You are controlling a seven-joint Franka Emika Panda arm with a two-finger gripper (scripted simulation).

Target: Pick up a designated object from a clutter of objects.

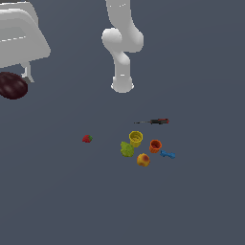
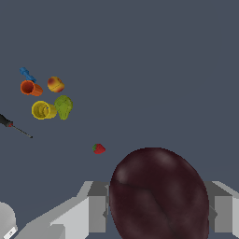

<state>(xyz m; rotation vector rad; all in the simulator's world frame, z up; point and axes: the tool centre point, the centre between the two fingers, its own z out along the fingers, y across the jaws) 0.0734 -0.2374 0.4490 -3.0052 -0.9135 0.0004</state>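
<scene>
1. Plum [image 2: 158,196], dark maroon and glossy, sits clamped between the fingers [image 2: 95,212] of the gripper [image 1: 24,79], lifted well clear of the floor at the exterior view's left.
2. Strawberry [image 1: 86,139] lies alone below.
3. Yellow cup [image 1: 136,138], orange cup [image 1: 155,145], green fruit [image 1: 127,149], peach [image 1: 143,160], blue piece [image 1: 167,154] and screwdriver [image 1: 155,121] cluster together, well apart from the plum.

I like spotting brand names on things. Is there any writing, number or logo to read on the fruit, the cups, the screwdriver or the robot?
None: no readable text, number or logo shows on the plum, yellow cup, orange cup, screwdriver or gripper.
</scene>
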